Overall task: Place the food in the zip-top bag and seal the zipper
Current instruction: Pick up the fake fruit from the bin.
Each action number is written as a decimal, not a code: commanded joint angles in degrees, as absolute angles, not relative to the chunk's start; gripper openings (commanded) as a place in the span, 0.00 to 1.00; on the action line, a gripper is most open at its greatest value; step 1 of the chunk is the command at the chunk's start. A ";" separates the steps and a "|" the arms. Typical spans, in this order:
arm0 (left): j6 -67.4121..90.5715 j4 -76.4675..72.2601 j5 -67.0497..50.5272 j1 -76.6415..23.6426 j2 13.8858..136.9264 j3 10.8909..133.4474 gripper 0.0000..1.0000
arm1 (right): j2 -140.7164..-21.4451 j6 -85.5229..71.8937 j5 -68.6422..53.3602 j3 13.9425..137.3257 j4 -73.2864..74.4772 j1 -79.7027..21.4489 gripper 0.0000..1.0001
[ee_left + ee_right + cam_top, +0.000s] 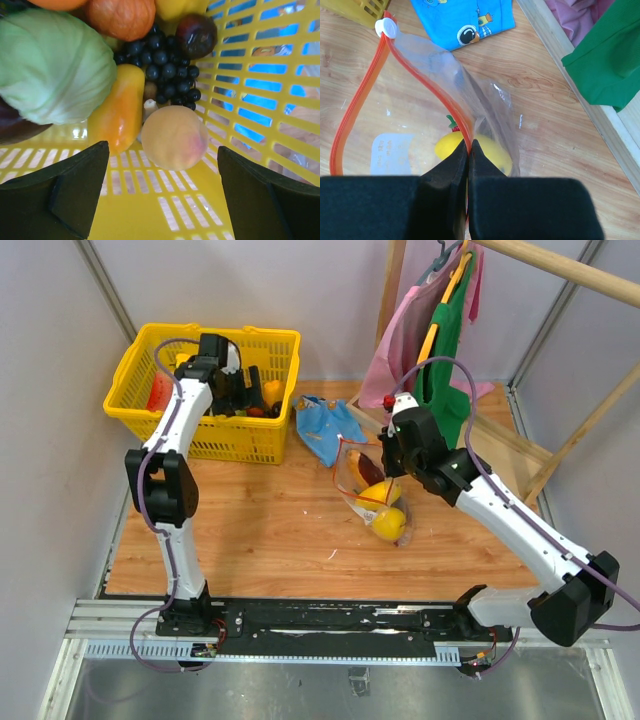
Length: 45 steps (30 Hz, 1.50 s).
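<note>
Left gripper (162, 150), inside the yellow basket (260, 100), with its jaws spread wide and a finger on either side of the peach (174, 137). Neither pad touches the fruit, so the opening reads as a set-up for a grasp rather than a hold. The peach rests on the basket floor, close against a yellow-orange pepper (117, 110) and a cluster of dark grapes (167, 70), with a green cabbage (55, 65) beyond. The crowding probably explains the wide jaws, which must pass the neighbours without catching them. Right gripper (469, 145), well apart over the wooden table (260, 540), with fingers pinched flat together on the zipper (348, 114) at one point of the mouth edge. Lifting that edge makes the strip bow into a loop, so the zip-top bag (487, 112) stands open and ready to receive fruit. The bag lies beside the blue pouch (325, 428) and holds the lemon (390, 524), the mango (378, 494) and a dark red piece, probably the slice (363, 464). By this judgement the peach is not the last food outside the bag, and sealing has not begun.
</note>
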<state>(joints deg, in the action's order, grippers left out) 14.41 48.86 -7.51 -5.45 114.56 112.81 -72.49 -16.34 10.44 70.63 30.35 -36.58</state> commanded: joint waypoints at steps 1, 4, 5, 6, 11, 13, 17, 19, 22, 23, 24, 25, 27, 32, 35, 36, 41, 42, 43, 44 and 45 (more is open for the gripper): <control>12.40 50.81 -13.25 -5.34 117.37 115.41 0.93 | -73.31 -15.60 11.06 70.73 29.66 -35.60 0.01; 12.43 50.81 -14.04 -5.23 119.36 115.65 0.93 | -73.79 -15.48 11.07 70.96 29.62 -35.60 0.01; 12.70 50.62 -13.69 -5.15 119.92 115.74 0.93 | -74.01 -15.42 11.07 71.09 29.62 -35.55 0.01; 13.12 50.20 -13.43 -4.98 120.29 115.68 0.94 | -74.13 -15.39 11.05 71.22 29.62 -35.55 0.01; 14.15 49.05 -14.63 -3.90 122.09 115.17 0.94 | -74.94 -15.21 11.05 71.62 29.47 -35.55 0.01; 14.15 49.04 -16.09 -3.85 122.92 114.78 0.93 | -75.32 -15.08 11.07 71.78 29.44 -35.59 0.01; 13.83 48.68 -22.10 -3.87 123.56 112.59 0.93 | -76.06 -14.73 10.96 72.31 29.44 -35.60 0.01; 13.48 48.36 -24.66 -3.82 123.69 111.07 0.93 | -76.40 -14.60 11.01 72.50 29.41 -35.60 0.01; 13.04 48.33 -26.48 -3.87 124.02 109.15 0.93 | -76.99 -14.42 10.81 72.83 29.28 -35.56 0.01; 12.94 48.10 -26.99 -3.87 124.06 108.44 0.93 | -77.18 -14.40 10.73 72.92 29.27 -35.51 0.01; 12.84 47.82 -27.63 -3.87 124.14 107.77 0.92 | -77.26 -14.39 10.72 72.99 29.19 -35.51 0.01; 12.88 47.47 -28.64 -3.87 124.37 107.19 0.91 | -77.42 -14.39 10.65 73.05 29.18 -35.51 0.01; 13.00 47.04 -30.27 -3.93 124.96 106.16 0.90 | -77.67 -14.37 10.51 73.08 29.11 -35.51 0.01; 13.42 45.81 -31.71 -3.96 126.68 104.86 0.85 | -77.96 -14.40 10.24 73.21 28.93 -35.51 0.01; 13.58 45.83 -31.60 -3.96 126.46 104.92 0.76 | -77.81 -14.41 10.35 73.26 28.98 -35.50 0.01; 13.62 45.87 -30.95 -3.96 125.88 105.08 0.73 | -77.68 -14.35 10.43 73.24 29.00 -35.46 0.01; 14.11 46.21 -26.98 -3.96 121.66 106.63 0.55 | -76.93 -14.43 10.52 73.42 29.07 -35.51 0.01; 14.30 46.14 -26.07 -3.96 120.74 106.76 0.51 | -76.79 -14.48 10.41 73.61 29.09 -35.51 0.01; 14.51 46.14 -25.23 -3.96 119.84 106.93 0.47 | -76.66 -14.43 10.33 73.76 29.14 -35.51 0.00; 14.70 46.10 -24.39 -3.96 118.88 106.96 0.46 | -76.52 -14.47 10.29 73.86 29.11 -35.51 0.01; 14.82 45.99 -23.63 -3.96 118.07 106.94 0.45 | -76.41 -14.50 10.28 73.95 29.09 -35.51 0.01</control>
